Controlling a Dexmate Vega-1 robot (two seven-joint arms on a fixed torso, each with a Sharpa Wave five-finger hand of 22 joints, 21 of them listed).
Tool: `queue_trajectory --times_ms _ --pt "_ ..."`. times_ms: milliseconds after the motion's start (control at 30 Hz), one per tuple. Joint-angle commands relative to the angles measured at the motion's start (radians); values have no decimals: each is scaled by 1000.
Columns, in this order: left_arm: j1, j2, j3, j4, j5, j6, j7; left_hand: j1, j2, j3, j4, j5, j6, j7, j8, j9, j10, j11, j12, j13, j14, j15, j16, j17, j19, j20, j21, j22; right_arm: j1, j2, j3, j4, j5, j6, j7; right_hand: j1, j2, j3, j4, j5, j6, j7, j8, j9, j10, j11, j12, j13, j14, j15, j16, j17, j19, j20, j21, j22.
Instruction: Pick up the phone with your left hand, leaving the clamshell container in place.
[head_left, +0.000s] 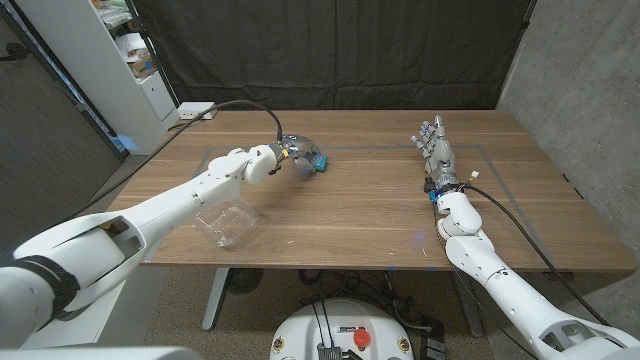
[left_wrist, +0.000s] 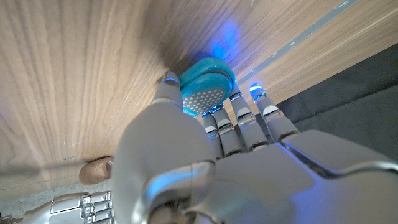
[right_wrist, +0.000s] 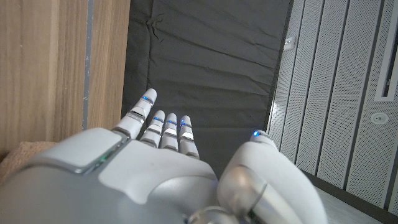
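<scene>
The phone (head_left: 317, 160) is a small teal handset with a perforated speaker face (left_wrist: 205, 84), at the far middle of the table. My left hand (head_left: 288, 152) grips it between the thumb and the fingers (left_wrist: 239, 115); whether it is off the wood I cannot tell. The clear clamshell container (head_left: 225, 222) lies near the table's front edge, beneath my left forearm and nearer to me than the hand. My right hand (head_left: 437, 150) stands at the right side of the table, fingers stretched out and apart (right_wrist: 163, 127), holding nothing.
A white power box (head_left: 195, 111) with a black cable sits at the table's far left corner. A white shelf unit (head_left: 130, 60) stands beyond it. A taped rectangle outline (head_left: 400, 148) marks the wooden table (head_left: 350, 220). A dark curtain hangs behind.
</scene>
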Motion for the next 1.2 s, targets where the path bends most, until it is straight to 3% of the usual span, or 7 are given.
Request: queue_trajectory --times_ms 33,1200 --pt "5 4 -21 -24 -13 5 0 3 10 8 2 -6 4 10 -3 0 6 8 -4 6 3 -53 -4 4 4 5 1 2 0 0 -1 -5 -7 2 -7 2 11 -5 4 2 4 1 -4 0 8 -3 0 4 10 -5 7 -1 9 -3 -4 5" --pt "30 61 -120 -200 -41 25 -23 8 19 8 7 -39 25 12 -6 2 28 7 -5 16 32 -58 0 7 12 7 -2 2 -20 -11 2 -51 -25 -6 -39 3 16 -9 3 0 11 -1 -3 0 8 -3 -4 4 12 -3 6 -1 11 0 -21 5"
